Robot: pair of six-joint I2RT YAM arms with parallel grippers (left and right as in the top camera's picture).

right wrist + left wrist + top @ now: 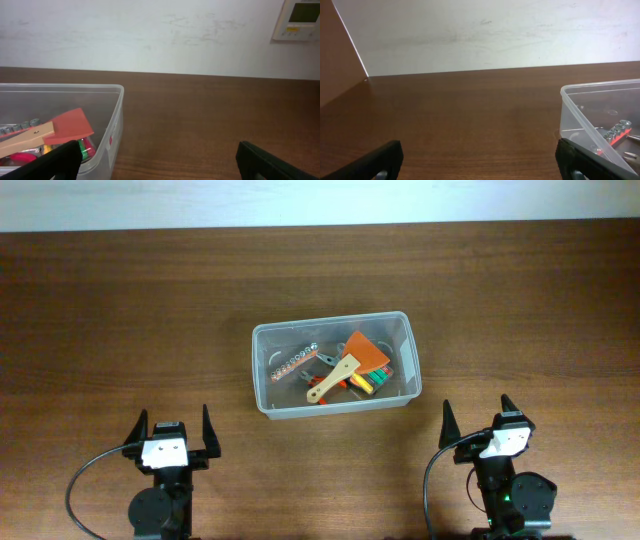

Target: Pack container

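Observation:
The container (262, 370), a clear plastic bin, stands in the middle of the table. Inside lie an orange scraper with a wooden handle (348, 365), a strip of sockets (291, 364), pliers and some green and red bits. My left gripper (174, 438) is open and empty near the front edge, left of the bin. My right gripper (478, 428) is open and empty at the front right. The left wrist view shows the bin's corner (580, 120) at the right; the right wrist view shows it (112, 125) at the left with the scraper (55, 131) inside.
The brown wooden table (120, 310) runs back to a white wall (485, 35). A wall thermostat (297, 17) shows at the upper right of the right wrist view.

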